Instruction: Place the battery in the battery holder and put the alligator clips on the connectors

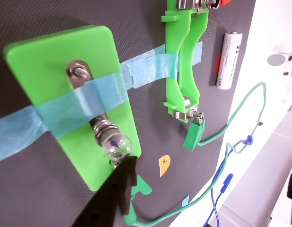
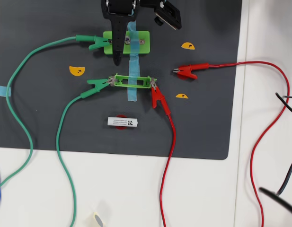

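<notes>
**Battery outside its holder, three clips on**

The battery holder [image 2: 136, 82], a narrow bright-green frame taped down near the middle of the dark mat [image 2: 51, 127], has nothing in its slot. A green clip [image 2: 99, 83] bites its left end in the overhead view and a red clip [image 2: 158, 99] its right end. The battery [image 2: 122, 122], a small white cylinder with black print, lies flat on the mat below the holder, towards the mat's near edge, apart from it. A second green clip [image 2: 95, 43] grips the left end of the bulb block [image 2: 143, 41] near the mat's far edge. The second red clip [image 2: 186, 71] lies loose on the mat, right of the holder. The hand [image 2: 117, 59] hangs over the bulb block; whether it is wide or narrow, I cannot tell.
</notes>
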